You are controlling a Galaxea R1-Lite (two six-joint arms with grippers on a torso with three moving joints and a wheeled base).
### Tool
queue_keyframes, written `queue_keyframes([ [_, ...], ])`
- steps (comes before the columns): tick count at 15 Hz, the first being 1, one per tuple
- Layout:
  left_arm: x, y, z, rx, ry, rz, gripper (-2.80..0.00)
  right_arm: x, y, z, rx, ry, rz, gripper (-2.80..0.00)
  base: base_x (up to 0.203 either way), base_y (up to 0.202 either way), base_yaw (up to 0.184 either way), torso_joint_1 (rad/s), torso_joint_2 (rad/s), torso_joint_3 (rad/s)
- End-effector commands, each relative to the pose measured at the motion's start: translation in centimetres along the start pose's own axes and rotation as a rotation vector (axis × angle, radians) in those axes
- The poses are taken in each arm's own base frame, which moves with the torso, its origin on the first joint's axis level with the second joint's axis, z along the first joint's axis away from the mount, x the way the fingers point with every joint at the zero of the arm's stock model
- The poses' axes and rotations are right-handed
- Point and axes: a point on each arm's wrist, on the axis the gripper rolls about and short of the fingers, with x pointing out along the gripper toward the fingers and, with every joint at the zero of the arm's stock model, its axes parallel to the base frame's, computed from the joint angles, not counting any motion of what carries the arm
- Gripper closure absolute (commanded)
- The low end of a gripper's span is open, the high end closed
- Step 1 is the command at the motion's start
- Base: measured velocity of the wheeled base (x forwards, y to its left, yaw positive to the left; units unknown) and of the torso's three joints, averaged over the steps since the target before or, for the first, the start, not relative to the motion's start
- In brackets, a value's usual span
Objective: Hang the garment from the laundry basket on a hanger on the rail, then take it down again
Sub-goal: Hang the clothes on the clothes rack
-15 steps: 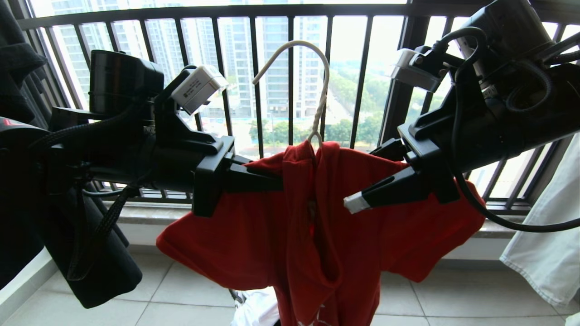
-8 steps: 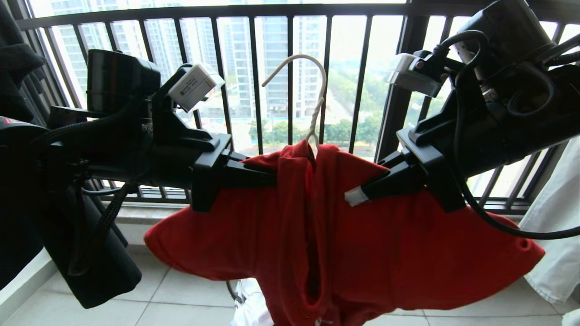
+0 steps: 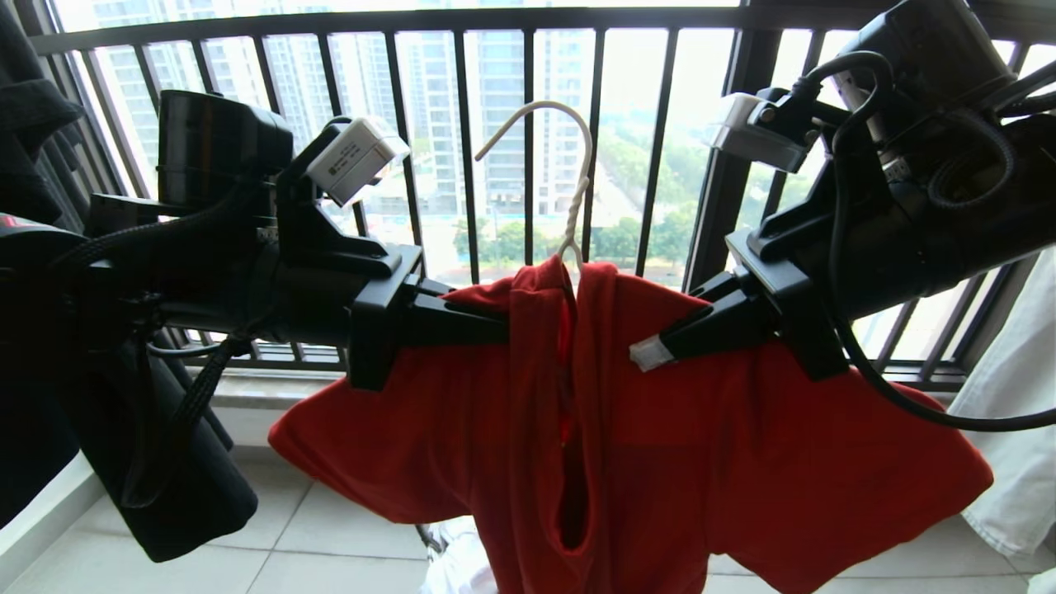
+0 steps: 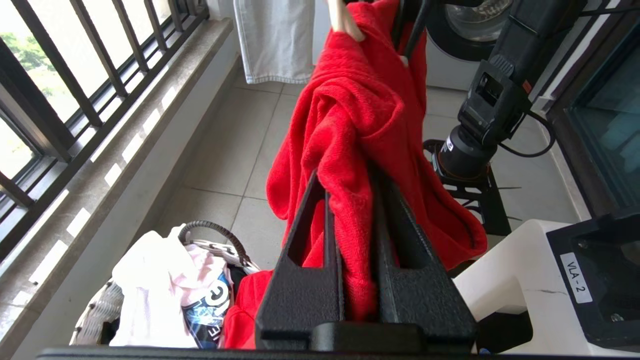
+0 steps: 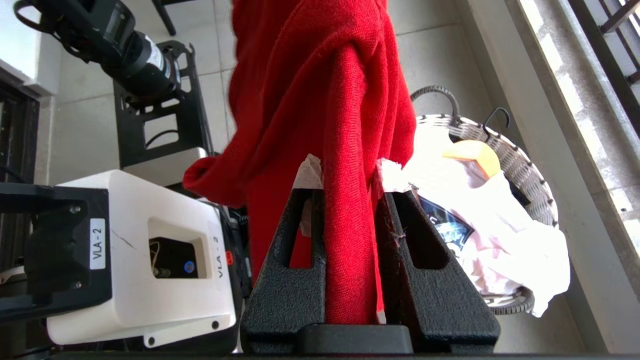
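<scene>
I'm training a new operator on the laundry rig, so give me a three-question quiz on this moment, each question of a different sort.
1. True or false: the left gripper and the right gripper both have their fingers closed on the red T-shirt.
2. Multiple choice: the cream-white hanger hook is (A) over the grey rail, (B) free in the air in front of the window railing, (C) lying in the basket.
3. Fill in: the laundry basket on the floor holds mostly ____ clothes.

Key: 1 true; 2 B; 3 white.
</scene>
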Motion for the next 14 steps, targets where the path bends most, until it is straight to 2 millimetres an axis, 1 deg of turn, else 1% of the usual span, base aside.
queue_keyframes([
  [1, 0.0, 0.0, -0.2, 0.005, 0.001, -0.005, -2.8, -0.1, 0.1, 0.0, -0.002, -0.001, 0.004, 0.0, 0.0, 0.0, 0.0, 0.0, 0.0, 0.0],
  [3, 0.2, 0.2, -0.3, 0.019, -0.007, -0.002, -2.8, -0.1, 0.1, 0.0, -0.003, -0.002, 0.004, 0.0, 0.0, 0.0, 0.0, 0.0, 0.0, 0.0],
  [7, -0.2, -0.2, 0.1, 0.035, -0.013, 0.005, -2.8, -0.6, 0.4, 0.1, -0.011, -0.01, -0.003, 0.0, 0.0, 0.0, 0.0, 0.0, 0.0, 0.0],
  [8, -0.7, -0.2, 0.3, 0.043, -0.017, 0.025, -2.8, -0.9, 0.6, 0.2, -0.015, -0.015, -0.007, 0.0, 0.0, 0.0, 0.0, 0.0, 0.0, 0.0],
  [11, -3.8, -0.3, 1.5, 0.076, -0.044, 0.125, -2.8, -1.9, 0.8, 0.2, -0.018, -0.027, -0.035, 0.0, 0.0, 0.0, 0.0, 0.0, 0.0, 0.0],
  [12, -4.8, -0.5, 1.9, 0.09, -0.052, 0.158, -2.8, -2.5, 0.9, 0.2, -0.019, -0.035, -0.05, 0.0, 0.0, 0.0, 0.0, 0.0, 0.0, 0.0],
  [14, -5.8, -0.7, 2.4, 0.105, -0.061, 0.195, -2.8, -3.2, 1.1, -0.1, -0.013, -0.039, -0.066, 0.0, 0.0, 0.0, 0.0, 0.0, 0.0, 0.0],
])
